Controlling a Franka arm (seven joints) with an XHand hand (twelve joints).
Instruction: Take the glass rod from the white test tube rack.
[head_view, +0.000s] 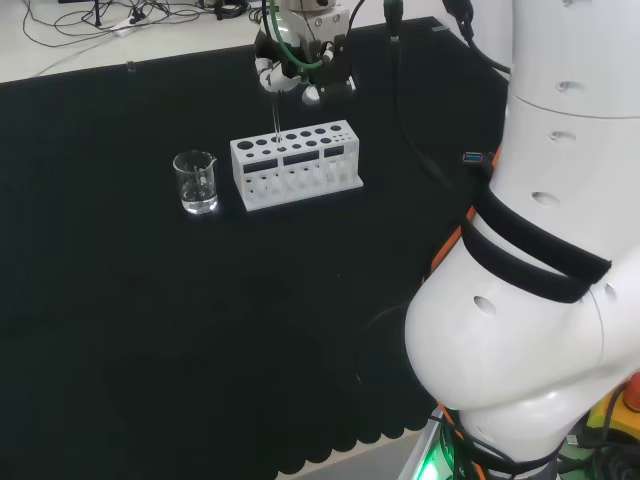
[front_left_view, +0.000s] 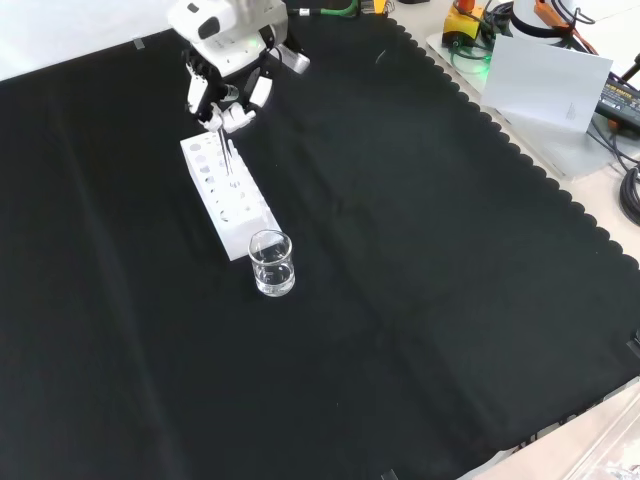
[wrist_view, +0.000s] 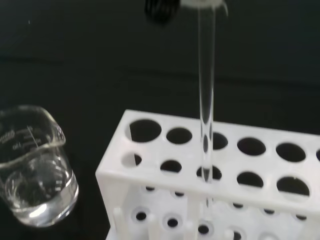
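Note:
The white test tube rack (head_view: 295, 163) (front_left_view: 226, 194) (wrist_view: 235, 170) stands on the black cloth. A clear glass rod (wrist_view: 206, 90) (head_view: 275, 122) (front_left_view: 229, 160) rises upright from a hole in the rack's front row. Its lower end is still inside the rack. The black and white hand (head_view: 300, 62) (front_left_view: 228, 85) hangs right above the rack, and its fingertips (wrist_view: 202, 4) pinch the rod's upper end.
A small glass beaker (head_view: 196, 181) (front_left_view: 271, 263) (wrist_view: 32, 165) stands beside the rack's end: to its left in the head view, nearer the camera in the front view. The arm's white links (head_view: 530, 250) rise at the head view's right.

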